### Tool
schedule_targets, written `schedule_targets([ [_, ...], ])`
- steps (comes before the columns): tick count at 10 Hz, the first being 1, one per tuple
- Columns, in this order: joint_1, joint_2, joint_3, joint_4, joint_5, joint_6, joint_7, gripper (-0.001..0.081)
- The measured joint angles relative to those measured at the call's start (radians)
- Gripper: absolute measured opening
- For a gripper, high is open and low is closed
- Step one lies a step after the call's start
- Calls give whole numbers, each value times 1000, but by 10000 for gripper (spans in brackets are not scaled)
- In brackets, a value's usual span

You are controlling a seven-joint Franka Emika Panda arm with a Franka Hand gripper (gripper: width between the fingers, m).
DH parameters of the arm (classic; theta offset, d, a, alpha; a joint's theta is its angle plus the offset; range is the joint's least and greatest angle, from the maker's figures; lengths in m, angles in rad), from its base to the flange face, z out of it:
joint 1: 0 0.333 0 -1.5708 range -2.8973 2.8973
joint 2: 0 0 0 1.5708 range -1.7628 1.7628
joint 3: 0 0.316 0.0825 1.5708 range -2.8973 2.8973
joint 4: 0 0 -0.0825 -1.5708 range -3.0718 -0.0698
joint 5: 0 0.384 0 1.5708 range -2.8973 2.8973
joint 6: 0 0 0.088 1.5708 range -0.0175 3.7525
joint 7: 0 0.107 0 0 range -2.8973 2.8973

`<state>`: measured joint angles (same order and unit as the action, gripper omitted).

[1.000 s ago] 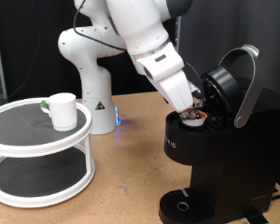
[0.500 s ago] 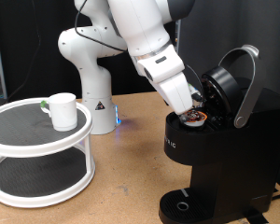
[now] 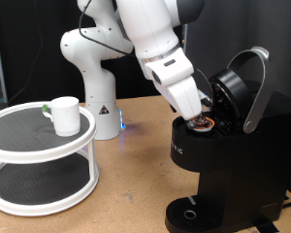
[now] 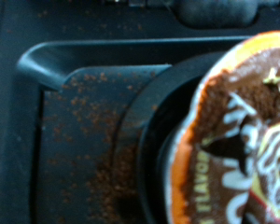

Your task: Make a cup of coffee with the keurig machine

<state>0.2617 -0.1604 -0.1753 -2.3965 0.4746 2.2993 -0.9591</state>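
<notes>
White cup [image 3: 66, 114] sits on the top shelf of the round rack [image 3: 41, 155] at the exterior view's left, well apart from the keurig [image 3: 218, 146], whose lid stands open. Your pincer [image 3: 197, 112] hovers at the pod [image 3: 201, 123] in the chamber; you cannot tell its finger state. A tilted pod could jam the lid.

Matte black plastic on the keurig machine [image 3: 223, 160], brushed silver-grey band on its raised handle [image 3: 257, 92]. Glossy white ceramic on the cup [image 3: 65, 115]. Smooth white plastic shell on the gripper [image 3: 200, 110]. Printed foil on the pod [image 4: 243, 149]. Wood-look brown table [image 3: 126, 194].
</notes>
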Motion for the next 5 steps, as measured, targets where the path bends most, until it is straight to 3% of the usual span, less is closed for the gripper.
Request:
schedule_targets([
  [5,0,-3,8,-11,2,27,1,807],
])
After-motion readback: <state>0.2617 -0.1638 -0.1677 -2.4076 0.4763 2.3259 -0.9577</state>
